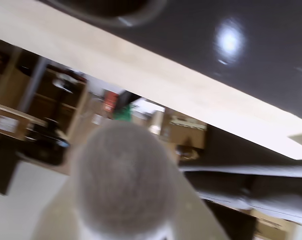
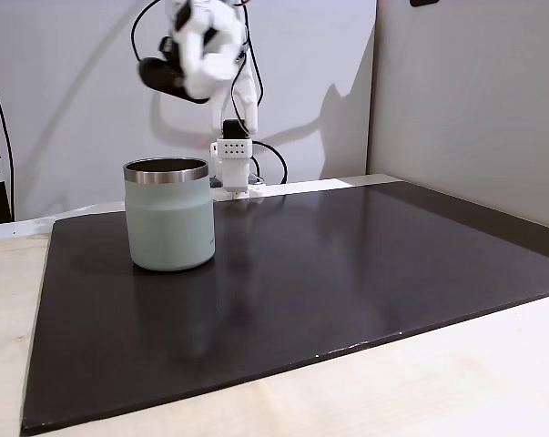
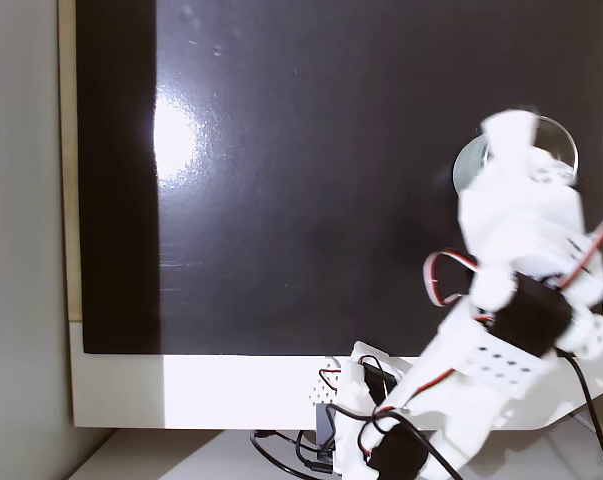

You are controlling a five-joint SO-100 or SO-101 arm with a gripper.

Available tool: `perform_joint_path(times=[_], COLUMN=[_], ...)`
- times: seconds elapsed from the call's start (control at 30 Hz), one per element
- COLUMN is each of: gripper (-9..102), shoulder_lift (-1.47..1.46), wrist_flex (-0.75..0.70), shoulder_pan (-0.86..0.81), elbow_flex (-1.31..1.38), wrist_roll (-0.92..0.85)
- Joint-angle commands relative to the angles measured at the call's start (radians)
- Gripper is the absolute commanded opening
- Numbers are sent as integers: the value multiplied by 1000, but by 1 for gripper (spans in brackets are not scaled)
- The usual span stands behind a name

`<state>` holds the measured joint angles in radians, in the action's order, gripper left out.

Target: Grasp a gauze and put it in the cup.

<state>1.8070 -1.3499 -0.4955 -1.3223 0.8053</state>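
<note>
A: End effector (image 2: 204,47) status?

B: Raised high above the cup (image 2: 168,215) in a fixed view, blurred. In the wrist view a gray-white rounded lump, the gauze (image 1: 123,180), sits right against the camera with pale fingers (image 1: 191,205) on both sides. So it's clamped on the gauze.

A: Gauze over the cup?

B: Roughly. In a fixed view from above, the end effector (image 3: 508,135) overlaps the cup (image 3: 468,165) rim. From the side it hangs a bit to the right of the cup's centre, well clear of the steel rim. Gauze itself too blurred to pick out in either fixed view.

A: Cup position?

B: Upright on the black mat (image 2: 347,264), near the mat's back left part in the side view. Arm base (image 2: 234,168) stands just behind the cup, at the mat's far edge.

A: Anything else around?

B: Mat lies on a light wood tabletop (image 2: 456,373). Cables (image 3: 381,420) run around the arm base. Wrist view also catches a slice of mat (image 1: 241,60) and tabletop (image 1: 140,70) edge, tilted.
</note>
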Motion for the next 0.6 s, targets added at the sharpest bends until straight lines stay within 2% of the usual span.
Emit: perform_joint_path(times=[0.0,0.57], gripper=[1,2], shoulder_lift=[-11,-190], wrist_flex=[35,172], shoulder_pan=[-71,-176], elbow_flex=[41,49], wrist_roll=[-23,-84])
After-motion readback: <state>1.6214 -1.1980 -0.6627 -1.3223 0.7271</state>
